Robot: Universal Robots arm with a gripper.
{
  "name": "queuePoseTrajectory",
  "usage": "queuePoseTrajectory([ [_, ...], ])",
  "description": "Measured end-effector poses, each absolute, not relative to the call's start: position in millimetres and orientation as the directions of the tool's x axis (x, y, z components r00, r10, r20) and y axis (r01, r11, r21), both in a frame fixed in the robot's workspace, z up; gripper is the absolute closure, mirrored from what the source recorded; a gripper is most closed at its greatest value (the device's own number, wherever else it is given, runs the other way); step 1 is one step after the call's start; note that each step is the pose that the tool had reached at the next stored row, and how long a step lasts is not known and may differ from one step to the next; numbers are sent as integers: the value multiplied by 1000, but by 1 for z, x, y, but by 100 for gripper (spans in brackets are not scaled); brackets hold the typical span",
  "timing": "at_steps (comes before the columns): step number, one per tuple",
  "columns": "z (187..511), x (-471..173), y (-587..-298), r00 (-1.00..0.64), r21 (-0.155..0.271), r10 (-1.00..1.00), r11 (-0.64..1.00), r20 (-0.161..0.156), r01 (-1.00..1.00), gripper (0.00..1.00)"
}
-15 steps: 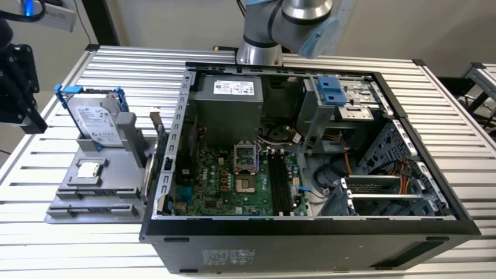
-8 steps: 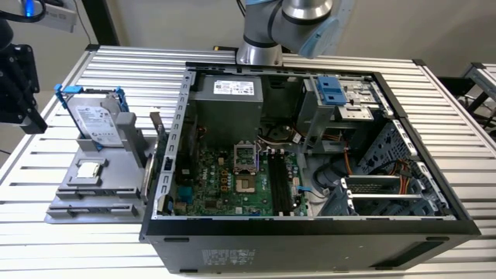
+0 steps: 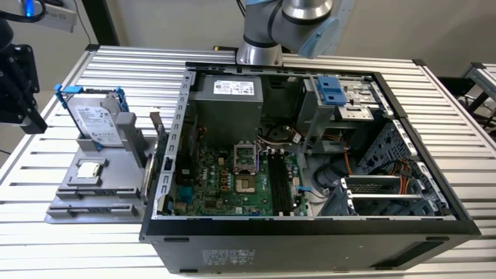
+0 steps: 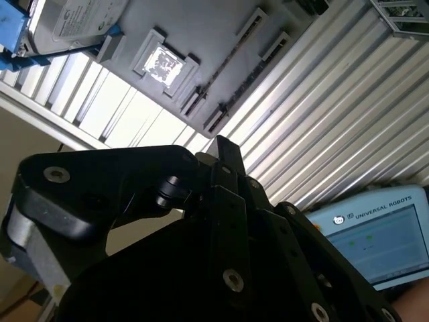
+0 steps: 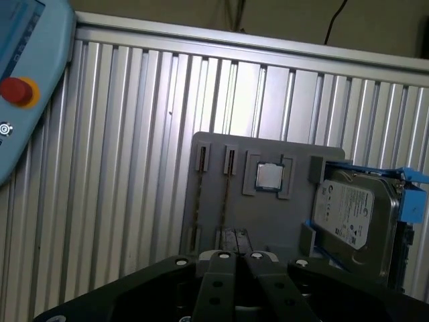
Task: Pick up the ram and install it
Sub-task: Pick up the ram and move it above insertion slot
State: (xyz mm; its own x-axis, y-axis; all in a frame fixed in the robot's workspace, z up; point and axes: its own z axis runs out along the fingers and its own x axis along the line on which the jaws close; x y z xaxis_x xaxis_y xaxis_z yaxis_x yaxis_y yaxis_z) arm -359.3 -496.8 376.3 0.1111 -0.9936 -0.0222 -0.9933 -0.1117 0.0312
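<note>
At table's edge (image 5: 120, 141), pincer (image 5: 232, 236), tray (image 5: 268, 215) nearby

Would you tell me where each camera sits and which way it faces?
Exterior view: off the arm, looking down into the open computer case; the arm stands behind it.
First wrist view: on the wrist, facing the grey holder past the claw.
Second wrist view: on the wrist, looking along the claw at the holder.
Shared: all three show the hard drive and square chip.

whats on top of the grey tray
A hard drive in its blue frame, a small square silver chip and the ram on edge in its slots. The claw covers one edge of the grey tray.
</note>
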Motion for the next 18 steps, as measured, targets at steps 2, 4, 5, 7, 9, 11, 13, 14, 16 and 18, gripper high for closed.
queuePoseTrajectory([
  [2, 376, -359, -497, 111, 31, -994, -111, -22, -993, 0],
  [4, 376, -359, -497, 110, 31, -994, -111, -22, -993, 0],
  [5, 376, -359, -497, 110, 31, -994, -111, -22, -993, 0],
  [7, 376, -359, -497, 110, 31, -994, -110, -22, -993, 0],
  [9, 376, -359, -497, 109, 31, -994, -110, -22, -993, 0],
  [11, 376, -359, -497, 109, 31, -994, -110, -22, -993, 0],
  [13, 376, -359, -497, 109, 31, -994, -109, -22, -994, 0],
  [14, 376, -359, -497, 109, 31, -994, -109, -20, -994, 0],
  [16, 375, -359, -497, 108, 33, -994, -109, -9, -994, 0],
  [18, 373, -359, -497, 108, 33, -994, -108, 0, -994, 0],
])
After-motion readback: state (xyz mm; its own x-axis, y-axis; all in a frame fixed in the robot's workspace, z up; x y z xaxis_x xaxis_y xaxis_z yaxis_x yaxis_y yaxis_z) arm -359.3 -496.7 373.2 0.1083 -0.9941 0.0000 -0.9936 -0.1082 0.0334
